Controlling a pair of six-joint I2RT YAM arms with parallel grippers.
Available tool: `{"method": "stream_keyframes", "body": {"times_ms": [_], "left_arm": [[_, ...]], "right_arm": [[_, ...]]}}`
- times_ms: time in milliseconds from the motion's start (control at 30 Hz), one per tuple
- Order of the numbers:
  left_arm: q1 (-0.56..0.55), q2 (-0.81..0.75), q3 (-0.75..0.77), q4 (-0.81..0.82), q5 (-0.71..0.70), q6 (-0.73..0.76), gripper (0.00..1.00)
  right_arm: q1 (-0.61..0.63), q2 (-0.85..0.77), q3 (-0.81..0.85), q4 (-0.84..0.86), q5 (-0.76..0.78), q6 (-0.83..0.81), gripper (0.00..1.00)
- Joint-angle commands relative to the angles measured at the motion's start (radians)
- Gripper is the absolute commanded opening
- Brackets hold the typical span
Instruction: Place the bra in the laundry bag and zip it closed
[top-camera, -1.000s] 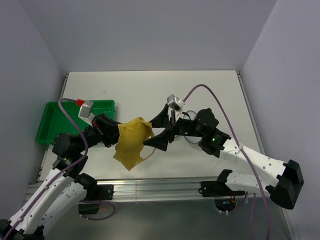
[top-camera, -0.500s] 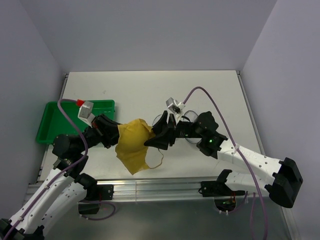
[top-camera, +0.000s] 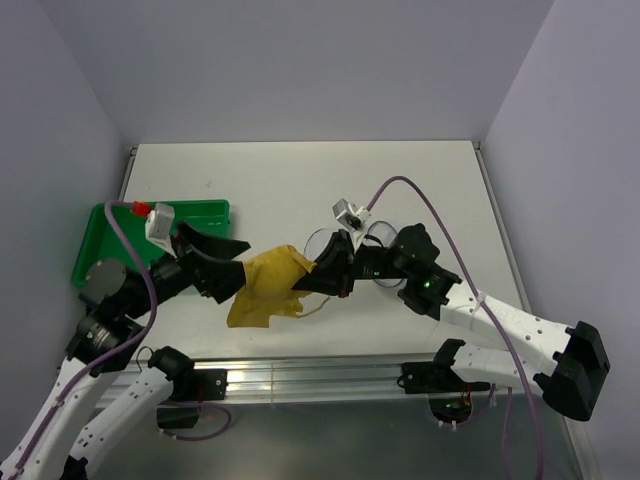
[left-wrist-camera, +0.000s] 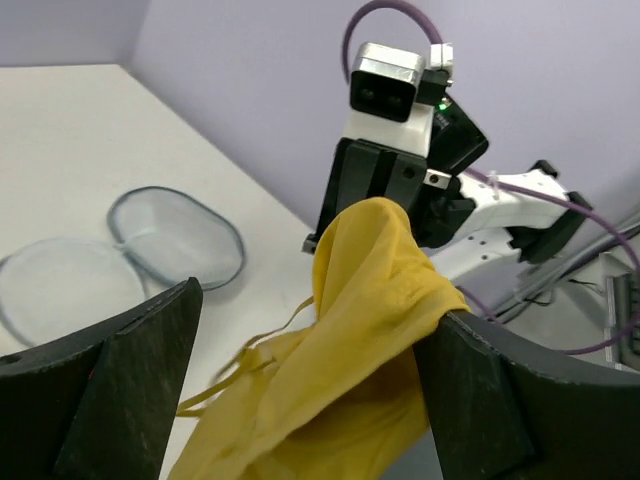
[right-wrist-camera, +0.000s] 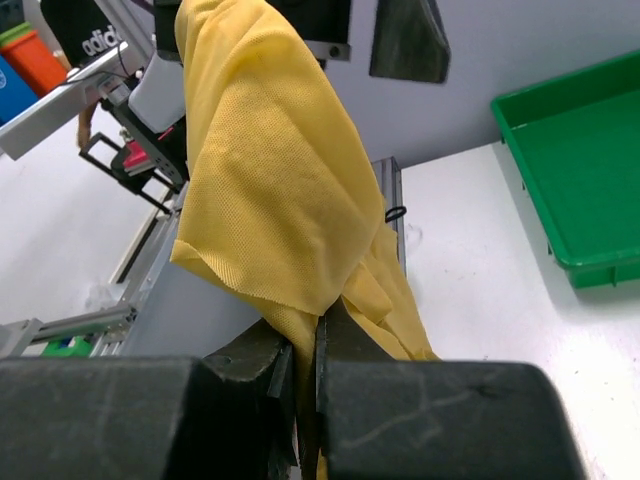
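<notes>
The mustard-yellow bra (top-camera: 268, 285) hangs above the table's near edge between the two arms. My right gripper (top-camera: 318, 280) is shut on its upper right edge, and in the right wrist view the fabric (right-wrist-camera: 270, 180) is pinched between the closed jaws (right-wrist-camera: 318, 335). My left gripper (top-camera: 232, 266) stands open just left of the bra. In the left wrist view the cloth (left-wrist-camera: 360, 320) droops between the spread fingers (left-wrist-camera: 315, 312) and leans on the right one. The laundry bag (left-wrist-camera: 175, 235) lies open as two white mesh circles behind the right gripper (top-camera: 322, 243), partly hidden by it.
A green plastic tray (top-camera: 100, 262) sits at the table's left edge behind the left arm, also in the right wrist view (right-wrist-camera: 580, 170). An aluminium rail (top-camera: 310, 375) runs along the near edge. Grey walls enclose the table.
The right gripper closed on the bra's right edge. The left gripper then opened, let the bra go and drew back to the left. The bra now sags from the right gripper.
</notes>
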Motion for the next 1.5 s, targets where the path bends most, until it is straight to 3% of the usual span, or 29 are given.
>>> {"method": "stream_keyframes", "body": {"times_ms": [0, 133, 500, 767, 900, 967, 1267, 1333, 1367, 1400, 1467], "left_arm": [[-0.004, -0.058, 0.053, -0.255, -0.081, 0.134, 0.92], [-0.004, -0.148, 0.016, -0.258, -0.060, 0.114, 0.94], [-0.004, -0.182, 0.006, -0.225, 0.038, 0.114, 0.98], [-0.004, -0.064, 0.010, -0.197, 0.081, 0.174, 0.99], [-0.004, 0.035, 0.004, -0.122, 0.205, 0.163, 0.99], [-0.004, 0.062, -0.004, -0.067, 0.288, 0.153, 0.91], [-0.004, 0.065, -0.014, -0.064, 0.382, 0.160, 0.47], [-0.004, 0.057, -0.020, -0.085, 0.384, 0.168, 0.49], [-0.004, 0.052, -0.025, -0.091, 0.382, 0.169, 0.61], [-0.004, 0.043, -0.028, -0.096, 0.379, 0.171, 0.67], [-0.004, 0.036, -0.040, -0.097, 0.381, 0.169, 0.68]], "right_arm": [[0.004, -0.031, 0.040, -0.067, -0.009, -0.033, 0.00], [-0.004, -0.042, 0.056, -0.116, -0.008, -0.059, 0.00], [-0.008, -0.065, 0.093, -0.208, -0.044, -0.101, 0.00], [-0.007, -0.014, 0.141, -0.193, -0.227, -0.078, 0.00], [-0.005, 0.019, 0.156, -0.190, -0.241, -0.058, 0.00], [-0.005, 0.035, 0.162, -0.205, -0.235, -0.055, 0.00], [-0.014, 0.078, 0.179, -0.274, -0.172, -0.099, 0.00], [-0.024, 0.081, 0.188, -0.303, -0.144, -0.107, 0.00], [-0.028, 0.075, 0.188, -0.311, -0.137, -0.114, 0.00], [-0.037, 0.070, 0.187, -0.319, -0.129, -0.119, 0.00], [-0.042, 0.062, 0.187, -0.330, -0.126, -0.122, 0.00]]}}
